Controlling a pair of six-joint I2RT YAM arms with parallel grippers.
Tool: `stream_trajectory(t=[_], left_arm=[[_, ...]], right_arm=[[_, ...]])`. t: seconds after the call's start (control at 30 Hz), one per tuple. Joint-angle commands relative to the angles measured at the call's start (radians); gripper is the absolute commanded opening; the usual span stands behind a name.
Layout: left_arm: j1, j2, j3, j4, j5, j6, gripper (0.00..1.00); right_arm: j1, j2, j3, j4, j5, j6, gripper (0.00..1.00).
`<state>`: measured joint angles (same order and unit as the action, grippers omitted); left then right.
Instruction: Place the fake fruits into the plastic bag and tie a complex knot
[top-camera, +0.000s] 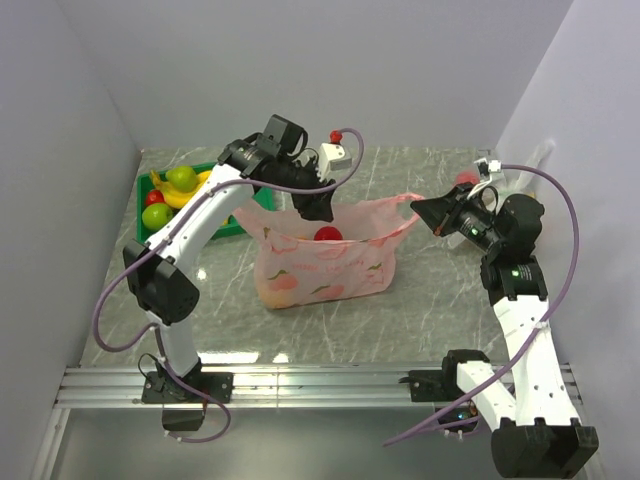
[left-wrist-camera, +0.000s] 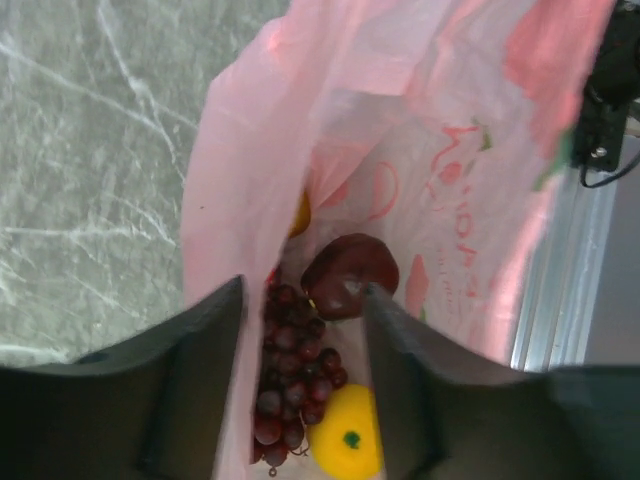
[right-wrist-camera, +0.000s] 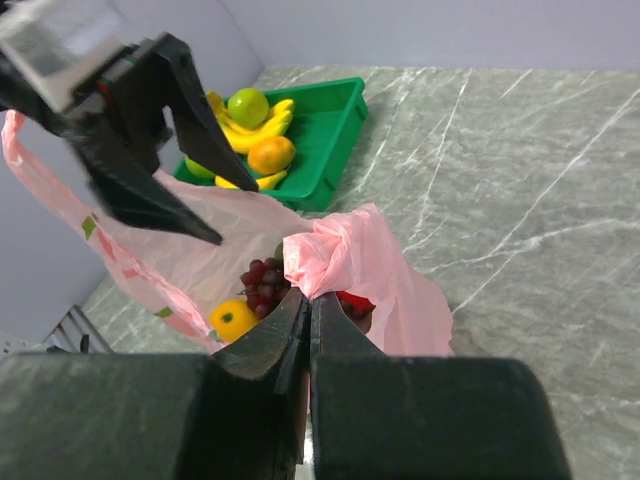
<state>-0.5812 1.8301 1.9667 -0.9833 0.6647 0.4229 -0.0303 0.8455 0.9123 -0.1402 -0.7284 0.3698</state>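
Item one, green tray (right-wrist-camera: 335, 125), at ten o'clock from the bag: holds a banana (right-wrist-camera: 262, 124), a green fruit (right-wrist-camera: 248, 105), an orange (right-wrist-camera: 270, 155) and a few more, none yet bagged.

Item two, left claw (left-wrist-camera: 303, 290): hangs over the bag's mouth at its twelve o'clock edge. Its fingers are spread and grip nothing. The bag's thin wall lies close against one finger.

Item three, pink bag (top-camera: 320, 265): stands mid-table (top-camera: 420, 300) with its mouth gaping upward. Inside lie grapes (left-wrist-camera: 290, 370), a dark red apple (left-wrist-camera: 350, 275) and a yellow fruit (left-wrist-camera: 345, 440).

Item four, right claw (right-wrist-camera: 309, 300), at the bag's three o'clock: clenched on a bunched fold of the bag's top, holding that side up.

Hazards, as I judge them:
- The bag is held on one side only, so a hard pull from the right claw could tip it and roll the fruit out.
- The left claw, dropping lower, could snag the film and fold the mouth shut before the tray is emptied.
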Motion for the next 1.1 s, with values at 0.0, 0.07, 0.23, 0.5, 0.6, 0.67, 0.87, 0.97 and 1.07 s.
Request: stream_trajectory(t=[0.0, 0.07, 0.23, 0.5, 0.6, 0.67, 0.87, 0.97, 1.07], left_arm=[[0.001, 0.021, -0.003, 0.075, -0.055, -0.053, 0.52], [0.000, 0.038, 0.004, 0.083, -0.077, -0.059, 0.49], [0.004, 0.058, 0.057, 0.006, 0.044, -0.006, 0.08], [0.017, 0.024, 0.055, -0.064, 0.237, 0.020, 0.00], [0.018, 0.044, 0.080, -0.130, 0.288, 0.034, 0.00], [0.017, 0.052, 0.077, -0.156, 0.311, 0.037, 0.00], [0.017, 0.052, 0.024, -0.130, 0.352, -0.012, 0.01], [0.018, 0.055, 0.005, -0.100, 0.361, -0.062, 0.08], [0.015, 0.067, 0.000, -0.091, 0.368, -0.099, 0.25]], right_arm=[[0.010, -0.005, 0.022, 0.076, 0.006, -0.040, 0.00], [0.012, 0.000, 0.022, 0.076, 0.007, -0.048, 0.00], [0.020, 0.018, 0.017, 0.105, 0.052, -0.075, 0.00], [0.084, 0.110, 0.025, 0.234, 0.224, -0.072, 0.00], [0.137, 0.136, 0.020, 0.293, 0.282, -0.058, 0.00], [0.151, 0.145, 0.010, 0.338, 0.349, -0.042, 0.00], [0.161, 0.179, 0.008, 0.341, 0.509, -0.058, 0.00], [0.181, 0.190, 0.004, 0.350, 0.515, -0.046, 0.00], [0.207, 0.204, -0.003, 0.366, 0.526, -0.045, 0.00]])
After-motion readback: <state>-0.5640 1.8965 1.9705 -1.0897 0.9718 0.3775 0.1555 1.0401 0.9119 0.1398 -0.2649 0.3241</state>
